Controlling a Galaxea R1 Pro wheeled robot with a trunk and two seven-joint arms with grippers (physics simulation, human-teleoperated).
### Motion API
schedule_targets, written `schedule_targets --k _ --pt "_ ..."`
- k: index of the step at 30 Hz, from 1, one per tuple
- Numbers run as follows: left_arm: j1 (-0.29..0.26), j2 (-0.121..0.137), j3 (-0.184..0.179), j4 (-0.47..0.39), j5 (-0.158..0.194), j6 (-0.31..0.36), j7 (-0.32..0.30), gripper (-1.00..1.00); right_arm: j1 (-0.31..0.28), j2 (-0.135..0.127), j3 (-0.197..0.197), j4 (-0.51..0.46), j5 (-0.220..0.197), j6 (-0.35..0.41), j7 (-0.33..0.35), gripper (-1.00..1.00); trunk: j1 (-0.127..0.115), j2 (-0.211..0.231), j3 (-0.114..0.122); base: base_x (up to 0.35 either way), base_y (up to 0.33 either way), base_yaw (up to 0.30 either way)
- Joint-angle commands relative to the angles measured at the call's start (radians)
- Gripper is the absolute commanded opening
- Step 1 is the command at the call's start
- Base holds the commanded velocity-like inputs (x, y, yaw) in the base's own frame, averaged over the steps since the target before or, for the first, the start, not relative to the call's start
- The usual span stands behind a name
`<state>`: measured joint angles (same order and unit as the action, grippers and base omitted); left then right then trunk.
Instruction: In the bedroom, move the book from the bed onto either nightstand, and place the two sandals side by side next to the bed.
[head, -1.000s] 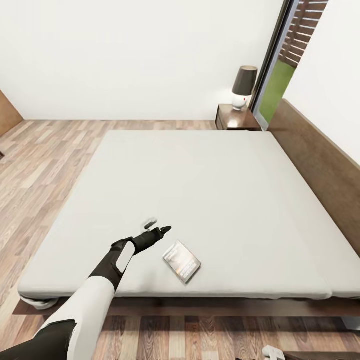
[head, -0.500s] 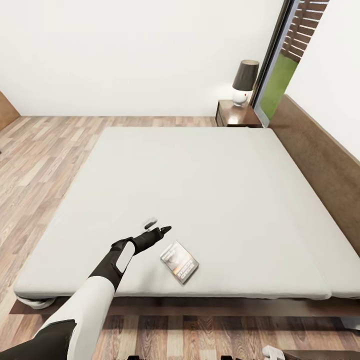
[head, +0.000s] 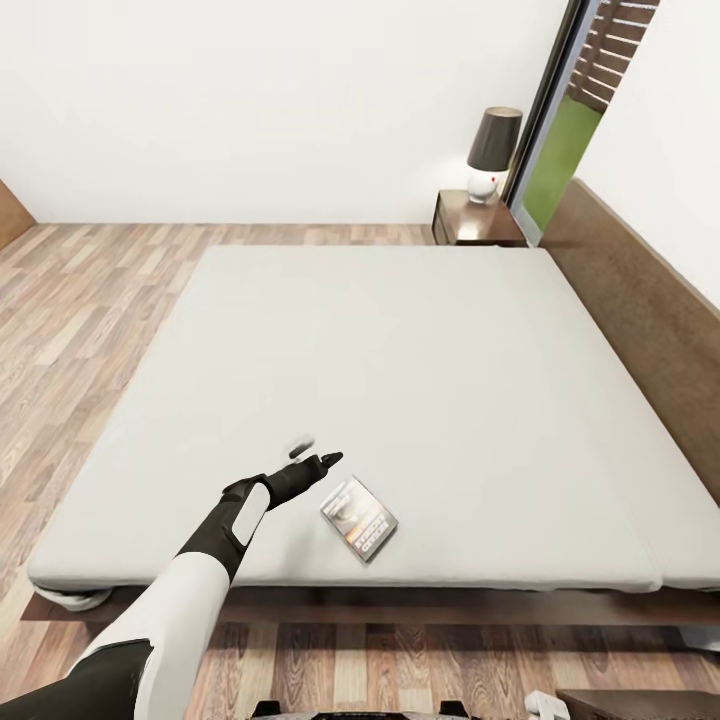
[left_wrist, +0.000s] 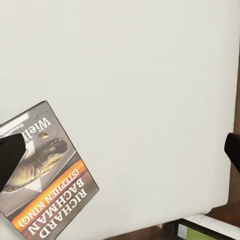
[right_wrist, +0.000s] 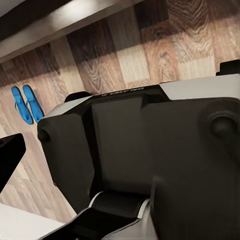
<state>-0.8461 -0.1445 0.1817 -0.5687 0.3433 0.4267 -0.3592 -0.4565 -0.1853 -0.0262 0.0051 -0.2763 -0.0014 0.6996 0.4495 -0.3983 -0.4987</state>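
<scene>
One book (head: 359, 519) lies flat on the light-grey mattress of the one bed (head: 400, 360), close to the mattress's near edge and at an angle to it. In the left wrist view the same book (left_wrist: 42, 180) shows its cover face up: the white letters "RICHARD BACHMAN" beside an orange band carrying "(STEPHEN KING)", a grey-dark picture above it.

The left arm reaches out over the bed, and the left gripper (head: 312, 455) hangs above the mattress just beside the book, apart from it. Its two fingers are spread wide: in the left wrist view one dark fingertip sits at each side edge of the picture, with part of the book and bare mattress between them, and it holds nothing.

One nightstand (head: 473, 219) stands at the far corner of the bed, next to the dark headboard (head: 640, 310), with one lamp (head: 490, 150) on its glossy top. A tall black-framed window (head: 560, 130) runs beside it.

The right wrist view looks down past the robot's dark base (right_wrist: 165, 150) to the wood-plank floor (right_wrist: 190, 55). Two blue sandals (right_wrist: 26, 102) lie there side by side, close together. One dark fingertip of the right gripper pokes in at the picture's edge; how far that gripper is open I cannot tell.
</scene>
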Motion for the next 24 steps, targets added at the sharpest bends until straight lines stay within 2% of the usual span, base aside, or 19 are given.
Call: schedule_targets --k 1,11,24 --pt "-0.001 -0.001 0.007 0.000 0.005 0.009 -0.003 1.00 -0.001 0.000 -0.002 0.001 -0.001 0.000 0.004 1.00 0.000 -0.002 -0.003 0.000 0.000 0.000" --pt "-0.001 -0.001 0.007 0.000 0.005 0.009 -0.003 1.00 -0.001 0.000 -0.003 0.001 -0.001 0.000 0.004 1.00 0.000 -0.002 -0.019 0.000 0.000 0.000" --pt "-0.001 -0.001 0.007 0.000 0.005 0.009 -0.003 1.00 -0.001 0.000 -0.003 0.001 -0.001 0.000 0.004 1.00 0.000 -0.002 -0.039 0.066 0.000 0.000"
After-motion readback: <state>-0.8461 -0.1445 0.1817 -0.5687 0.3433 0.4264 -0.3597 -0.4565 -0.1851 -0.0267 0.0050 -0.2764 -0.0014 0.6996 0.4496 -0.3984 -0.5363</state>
